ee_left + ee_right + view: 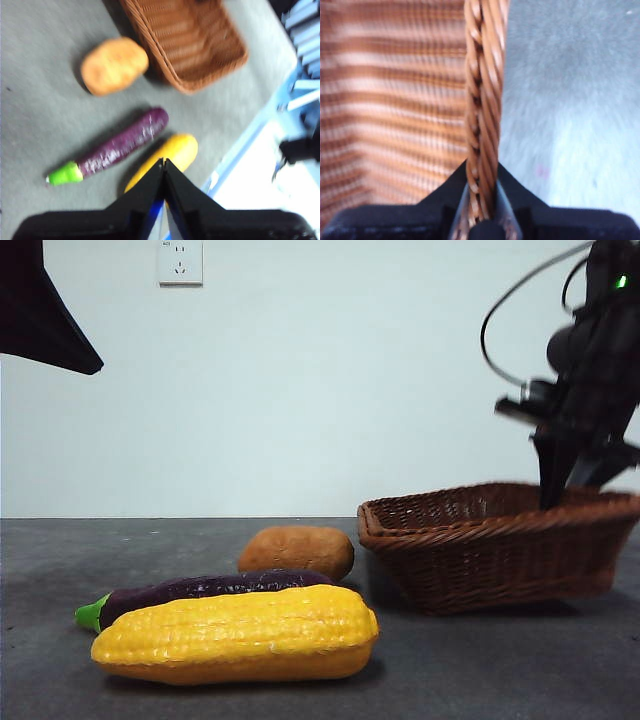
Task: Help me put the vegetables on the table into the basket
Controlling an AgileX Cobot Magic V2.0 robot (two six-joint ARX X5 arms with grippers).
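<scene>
my right gripper (pixel 482 197) clamped the brown woven wicker basket's (pixel 480 550) braided rim, seemingly tilting it; my left gripper (pixel 164 165) hung pinched together, empty.

Two black robot arms with wedge-shaped jaws.
The right gripper (pixel 572 472) was matte black, with looping black cables and a small green light; the left gripper (pixel 164 165) showed blue inside.
</scene>
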